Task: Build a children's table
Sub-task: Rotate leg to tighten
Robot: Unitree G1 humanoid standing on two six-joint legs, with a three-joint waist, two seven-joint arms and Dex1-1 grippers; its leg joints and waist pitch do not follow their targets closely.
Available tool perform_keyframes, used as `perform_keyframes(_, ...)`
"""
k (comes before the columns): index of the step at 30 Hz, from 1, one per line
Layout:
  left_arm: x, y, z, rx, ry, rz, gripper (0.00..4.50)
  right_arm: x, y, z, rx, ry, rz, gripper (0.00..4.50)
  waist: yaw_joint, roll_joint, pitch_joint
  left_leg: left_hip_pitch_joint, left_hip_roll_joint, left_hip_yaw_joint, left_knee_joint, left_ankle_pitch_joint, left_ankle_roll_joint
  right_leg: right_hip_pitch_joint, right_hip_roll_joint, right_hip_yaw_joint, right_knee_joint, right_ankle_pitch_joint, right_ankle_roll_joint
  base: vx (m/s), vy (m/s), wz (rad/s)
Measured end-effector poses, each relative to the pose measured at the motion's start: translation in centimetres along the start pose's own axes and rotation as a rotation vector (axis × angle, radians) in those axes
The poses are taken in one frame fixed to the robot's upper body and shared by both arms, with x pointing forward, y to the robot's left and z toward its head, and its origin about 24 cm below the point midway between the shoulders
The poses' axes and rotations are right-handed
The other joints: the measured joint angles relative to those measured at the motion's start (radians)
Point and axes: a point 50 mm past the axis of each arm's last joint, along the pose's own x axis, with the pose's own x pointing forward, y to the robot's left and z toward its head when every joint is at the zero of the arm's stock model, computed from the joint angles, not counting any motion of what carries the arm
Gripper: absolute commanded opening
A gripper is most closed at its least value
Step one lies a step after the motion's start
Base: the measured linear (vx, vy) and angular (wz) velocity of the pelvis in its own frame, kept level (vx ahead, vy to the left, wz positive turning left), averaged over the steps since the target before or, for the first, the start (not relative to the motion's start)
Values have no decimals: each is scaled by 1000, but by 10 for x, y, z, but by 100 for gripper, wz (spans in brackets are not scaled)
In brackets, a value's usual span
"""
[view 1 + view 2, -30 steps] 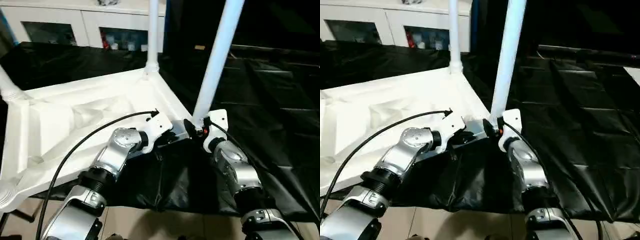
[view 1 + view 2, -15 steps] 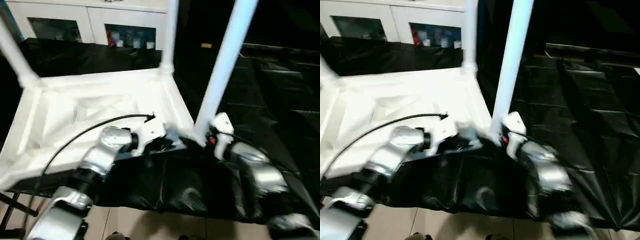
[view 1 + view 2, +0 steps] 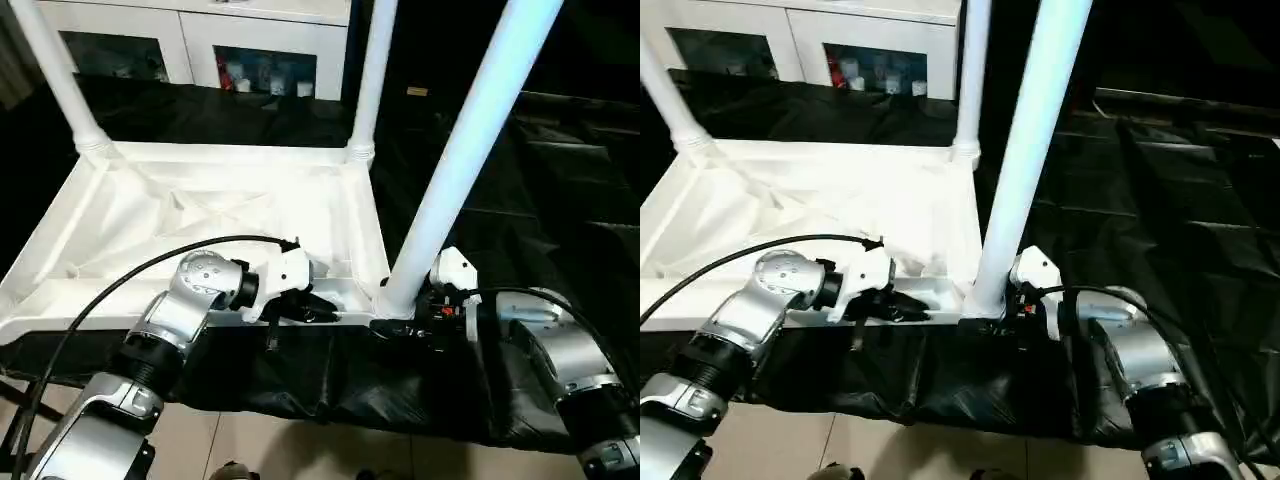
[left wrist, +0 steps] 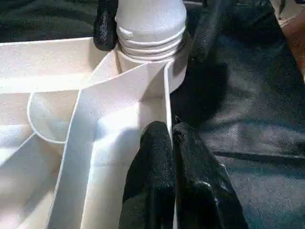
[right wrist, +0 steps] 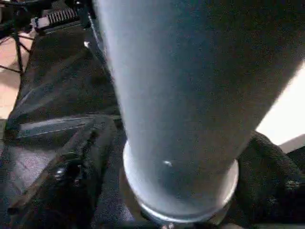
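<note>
We are holding the upturned top (image 3: 200, 220) flat on the black-draped desk (image 3: 560, 200), with its ribbed underside facing up. Three legs are standing in its corners: the far left leg (image 3: 55, 70), the far right leg (image 3: 370, 80), and the near leg (image 3: 470, 150) at the corner closest to our right arm.

Our view has swung in the last second, but most of the apparent shift comes from the top itself turning and moving. Another real change is that our right forearm, which was reaching up from beneath the near leg, is now coming in from the side. We are reading that as the wrist turning the leg in its socket.

The right end effector (image 3: 400, 325) is gripping the near leg at its base, one black finger (image 4: 105, 24) on each side of the ridged collar (image 4: 150, 40). The left end effector (image 4: 171, 131) is pinching the near rim of the top, its two fingers closed almost together on the thin wall, bracing the top against the twist.

The collar is looking seated against the socket, so this leg is probably nearly home. We cannot see the near left corner well enough to tell whether a leg is fitted there.
</note>
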Motion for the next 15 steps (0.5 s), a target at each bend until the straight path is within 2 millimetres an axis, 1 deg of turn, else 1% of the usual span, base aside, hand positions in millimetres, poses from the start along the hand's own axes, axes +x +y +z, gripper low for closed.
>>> perform_keyframes(1, 0, 0, 0, 1, 0, -2, 0, 0, 0, 0, 2, 1, 1, 338, 3, 0, 0, 0, 0, 0, 0, 0, 0, 0, 0, 0, 0, 0, 0, 0, 0, 0)
perform_keyframes(2, -1, 0, 0, 1, 1, -3, 0, 0, 0, 0, 3, 1, 3, 316, 5, 0, 0, 0, 0, 1, 0, 0, 0, 0, 0, 0, 0, 0, 0, 0, 0, 0)
perform_keyframes(4, -2, 0, -1, -1, -1, -9, 0, 1, 1, 0, 6, 4, 10, 311, 6, 0, 0, 0, 0, 1, 0, 0, 0, 0, 0, 0, 0, 0, 0, 0, 0, 0)
perform_keyframes(5, -2, -1, -1, -2, -1, -11, 0, 1, 1, 0, 8, 6, 14, 294, 7, 0, 0, 0, 0, 1, 0, 0, 0, 0, 0, 0, 0, 0, 0, 0, 0, 0)
perform_keyframes(6, -2, -1, -1, -2, -1, -12, 0, 1, 1, 0, 9, 6, 15, 294, 7, 0, 0, 0, 0, 1, 0, 0, 0, 0, 0, 0, 0, 0, 0, 0, 0, 0)
perform_keyframes(8, -2, -1, -1, -2, 0, -14, 0, 2, 2, -1, 14, 7, 17, 275, 8, 0, 0, 0, 0, 1, 0, 0, 0, 0, 0, 0, 0, 0, 0, 0, 0, 0)
perform_keyframes(12, -1, 0, 0, -9, -8, -7, 0, 5, 5, -3, 31, -20, -11, 270, 7, 0, 0, 1, 0, 1, 0, 0, 0, 1, 0, 0, 1, 0, 0, 0, 0, 0)
perform_keyframes(14, 1, 1, -1, -24, -6, 19, 0, 9, 4, -3, 42, -39, -59, 270, 5, -1, 0, 1, 0, 1, 1, 0, 0, 2, 0, 1, 1, 1, -1, 0, 0, 0)
perform_keyframes(15, 2, 4, -1, -37, -4, 61, 0, 12, 1, -4, 55, -55, -124, 269, 4, -1, -1, 1, 0, 0, 2, 0, 0, 2, 0, 0, 1, 1, -2, 0, 0, 0)
